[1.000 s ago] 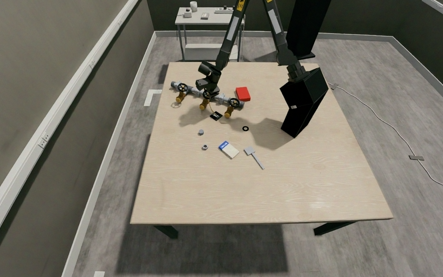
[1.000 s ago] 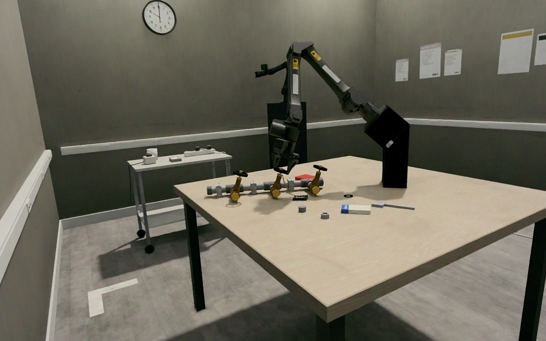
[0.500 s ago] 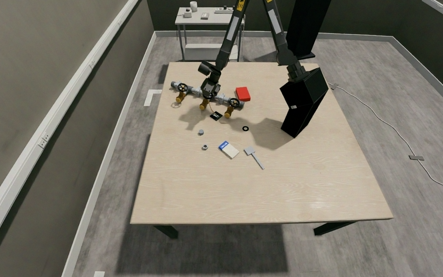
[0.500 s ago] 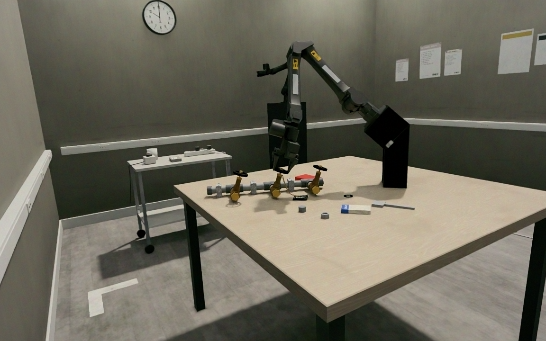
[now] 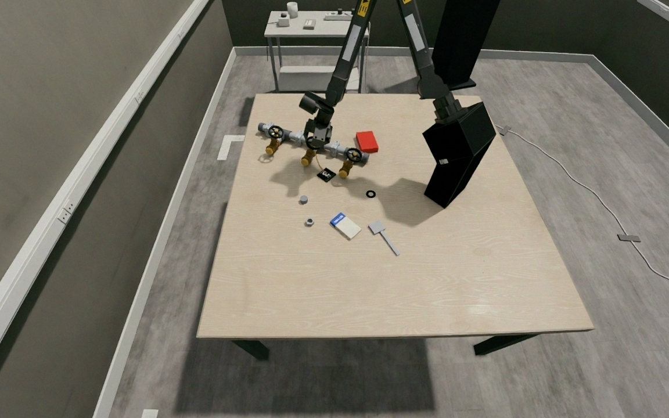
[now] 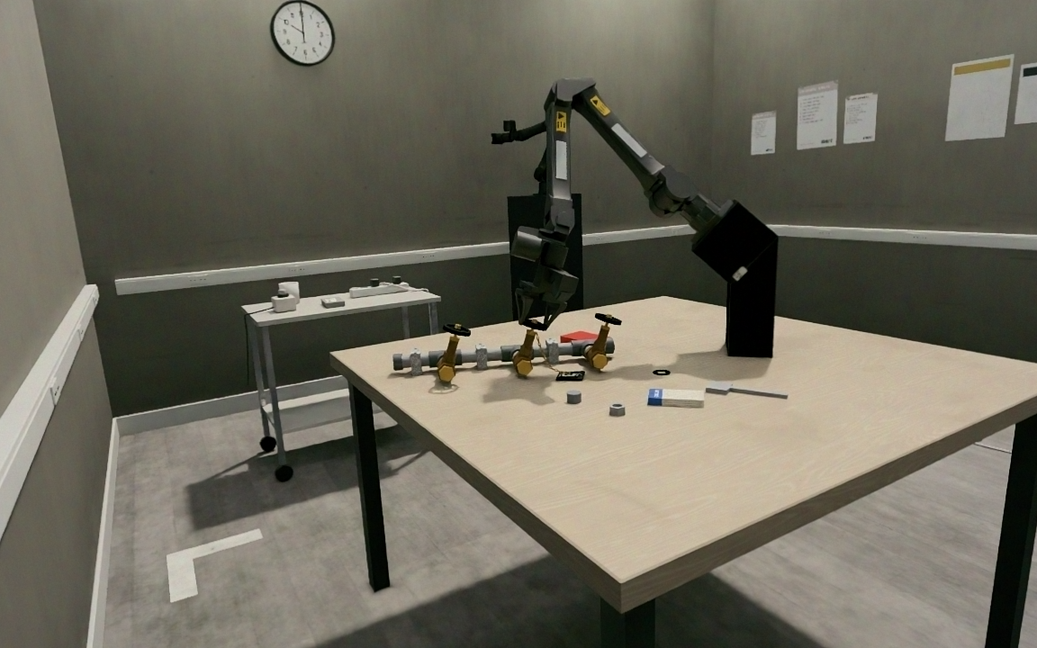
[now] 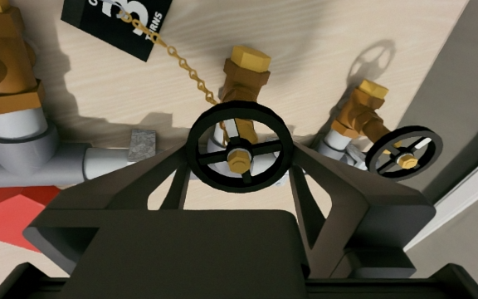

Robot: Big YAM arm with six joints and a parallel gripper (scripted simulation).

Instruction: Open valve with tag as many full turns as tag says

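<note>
A grey pipe (image 5: 291,136) (image 6: 498,353) (image 7: 36,166) with three brass valves lies at the table's far left. A black tag (image 5: 327,173) (image 6: 569,375) (image 7: 114,25) reading 3 turns lies on the table, joined by a gold chain (image 7: 185,66) to the middle valve. My gripper (image 5: 315,141) (image 6: 536,322) (image 7: 239,149) points down and is shut on the middle valve's black handwheel (image 7: 239,109), one finger on each side of the rim. The left valve's handwheel (image 5: 274,130) (image 6: 455,329) (image 7: 403,137) and the right valve's handwheel (image 5: 353,154) (image 6: 607,319) stand free.
A red block (image 5: 366,141) (image 6: 578,336) (image 7: 2,212) lies just behind the pipe. A black washer (image 5: 367,194), a grey cap (image 5: 303,198), a nut (image 5: 309,223), a blue-white box (image 5: 345,224) and a grey paddle (image 5: 384,234) lie mid-table. The arm's black base (image 5: 456,155) stands at the right.
</note>
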